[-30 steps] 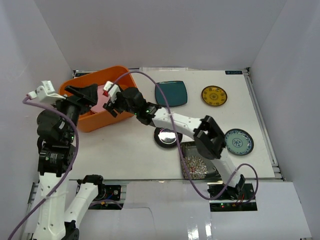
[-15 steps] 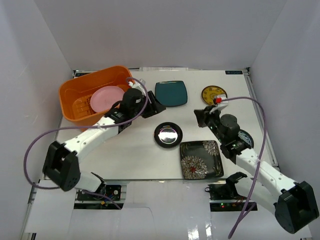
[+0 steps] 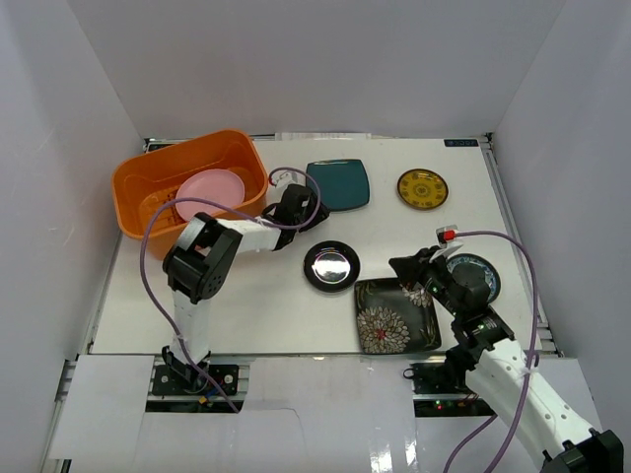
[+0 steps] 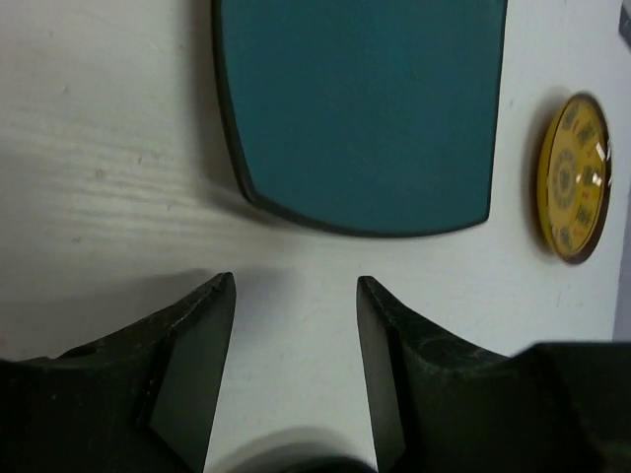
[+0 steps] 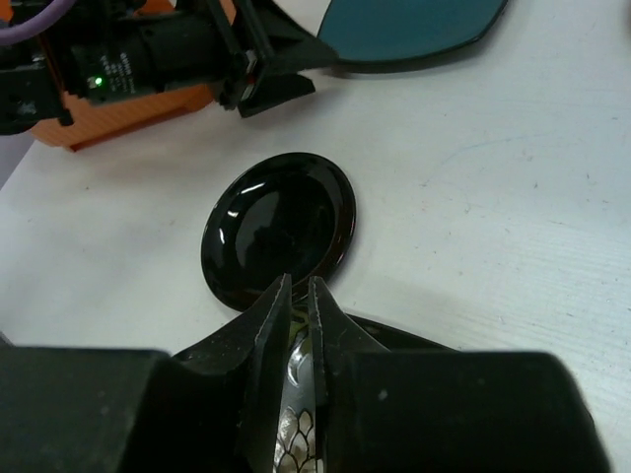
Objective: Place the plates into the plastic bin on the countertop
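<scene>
Six plates in view, one of them binned. The orange plastic bin [image 3: 133, 192] sits at the far left corner of the countertop [image 3: 256, 315]. The pink round plate [image 3: 212, 187] lies inside it, toward its right end.

Loose plates on the countertop:
- The teal rounded-square plate [image 3: 340, 184] is by the far edge, just right of the bin.
- The small yellow patterned plate [image 3: 422, 187] is farther right along that edge, apart from the teal one.
- The glossy black round plate [image 3: 331, 267] is mid-counter.
- The black floral square plate [image 3: 394, 315] is at the near edge, just beside the black round one.
- The light-blue patterned round plate [image 3: 481, 281] is near the right edge, partly hidden by the right arm.

Left gripper [image 4: 294, 288]: fingers apart, low over bare countertop, just short of the teal plate's near-left corner, holding nothing. The left arm lies between the bin and the black round plate. Its purple cable [image 3: 144, 258] loops across the bin's near rim and the pink plate.

Right gripper [image 5: 296, 288]: fingers drawn nearly together with a thin slit between them. It is high over the floral plate's far edge, tips pointing toward the black round plate. It does not touch the plate.
</scene>
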Motion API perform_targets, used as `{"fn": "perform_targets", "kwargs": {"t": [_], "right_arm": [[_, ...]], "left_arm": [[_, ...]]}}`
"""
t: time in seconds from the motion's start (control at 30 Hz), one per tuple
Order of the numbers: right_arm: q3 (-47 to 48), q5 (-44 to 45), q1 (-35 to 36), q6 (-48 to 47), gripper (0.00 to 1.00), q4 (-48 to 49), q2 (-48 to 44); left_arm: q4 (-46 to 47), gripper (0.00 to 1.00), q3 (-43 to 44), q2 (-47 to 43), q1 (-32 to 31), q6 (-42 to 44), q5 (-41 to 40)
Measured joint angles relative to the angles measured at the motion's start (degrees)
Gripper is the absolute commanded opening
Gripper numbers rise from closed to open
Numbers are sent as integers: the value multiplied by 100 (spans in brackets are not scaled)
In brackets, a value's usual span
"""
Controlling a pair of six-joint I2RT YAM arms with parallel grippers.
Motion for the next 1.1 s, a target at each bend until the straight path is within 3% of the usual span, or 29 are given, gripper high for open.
{"fn": "perform_targets", "kwargs": {"t": [0.17, 0.3, 0.47, 0.53, 0.57, 0.6, 0.7, 0.87, 1.1], "right_arm": [[0, -190, 0, -7, 25, -234, -26], [0, -313, -2, -11, 27, -254, 125], [-31, -433, -24, 15, 27, -236, 380], [-31, -463, -26, 31, 27, -221, 470], [-31, -474, -26, 39, 27, -221, 494], [-31, -487, -26, 50, 28, -216, 509], [-31, -487, -26, 87, 34, -203, 518], [-31, -389, -26, 170, 73, -210, 645], [-28, -238, -26, 164, 80, -660, 721]], "left_arm": [[566, 64, 498, 688, 238, -363, -9], [846, 58, 769, 1001, 404, -544, -15], [1222, 24, 780, 1244, 472, -723, -46], [1480, 15, 785, 1366, 481, -846, -31], [1635, 3, 782, 1419, 483, -927, -11], [1808, 0, 774, 1460, 494, -1019, 20], [2186, 0, 599, 1467, 505, -1139, 114], [2514, 0, 289, 1368, 507, -1231, 317], [2262, 0, 247, 514, 490, -870, 922]]}}
